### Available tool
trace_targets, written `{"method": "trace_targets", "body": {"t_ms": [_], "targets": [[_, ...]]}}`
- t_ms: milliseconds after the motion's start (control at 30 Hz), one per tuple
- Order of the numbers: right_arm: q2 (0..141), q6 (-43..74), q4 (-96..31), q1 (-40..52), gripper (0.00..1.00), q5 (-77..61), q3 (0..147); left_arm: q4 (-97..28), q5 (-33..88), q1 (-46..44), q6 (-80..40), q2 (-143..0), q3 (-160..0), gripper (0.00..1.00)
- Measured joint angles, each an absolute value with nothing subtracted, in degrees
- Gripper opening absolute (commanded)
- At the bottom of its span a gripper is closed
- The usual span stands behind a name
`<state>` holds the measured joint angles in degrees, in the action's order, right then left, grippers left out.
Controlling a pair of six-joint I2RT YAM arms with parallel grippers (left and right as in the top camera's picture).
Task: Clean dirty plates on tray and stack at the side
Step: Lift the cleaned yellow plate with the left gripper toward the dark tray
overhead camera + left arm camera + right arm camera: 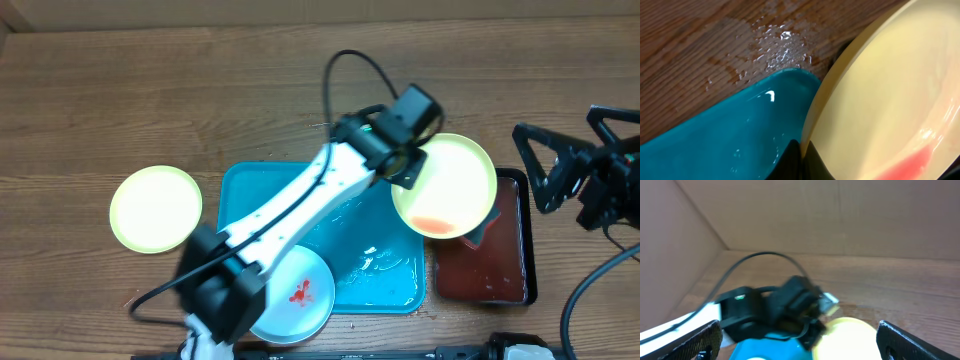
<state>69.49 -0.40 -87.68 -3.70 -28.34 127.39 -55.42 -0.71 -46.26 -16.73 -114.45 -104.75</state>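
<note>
Here, my left gripper (pixel 408 172) is pinched shut on the rim of a pale yellow-green plate (pixel 455 175). It holds the plate tilted above the black tray (pixel 528 250) of reddish-brown liquid, just right of the turquoise tray (pixel 370 285). I judge the tilt to be deliberate. Red sauce (pixel 432 225) has pooled at the plate's low edge, where it can run into the black tray rather than onto the table (pixel 120 100).

My right gripper (pixel 530 170) hangs at the far right, fingers spread wide, holding nothing, apart from the plate. A white plate (pixel 300 295) with a red smear lies at the turquoise tray's near corner, partly under my left arm (pixel 300 205). A second yellow-green plate (pixel 155 208), with no sauce visible, sits on the table left of the tray, probably as the start of the stack.

The left wrist view adds what the overhead cannot. It shows the dark fingers (pixel 810 167) clamped on the rim and water (pixel 775 45) splashed on the table beyond the tray's corner. The right wrist view shows its own spread fingers and the left wrist side-on.
</note>
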Motion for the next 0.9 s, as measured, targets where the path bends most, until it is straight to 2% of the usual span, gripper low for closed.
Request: {"method": "trace_targets", "body": {"t_ms": [300, 567, 900], "targets": [[69.28, -2.17, -89.78, -3.70, 1.00, -29.80, 127.39, -61.78, -6.66, -48.40, -16.34, -123.13, -117.95, 0.04], [69.25, -3.99, -87.66, -3.70, 1.00, -31.62, 127.39, -61.84, -14.24, -50.33, -13.69, -123.13, -119.96, 0.04], [69.25, -4.54, -87.46, -3.70, 1.00, -32.23, 127.39, -59.99, -28.21, -59.46, -9.28, -123.13, -119.96, 0.04]]}}
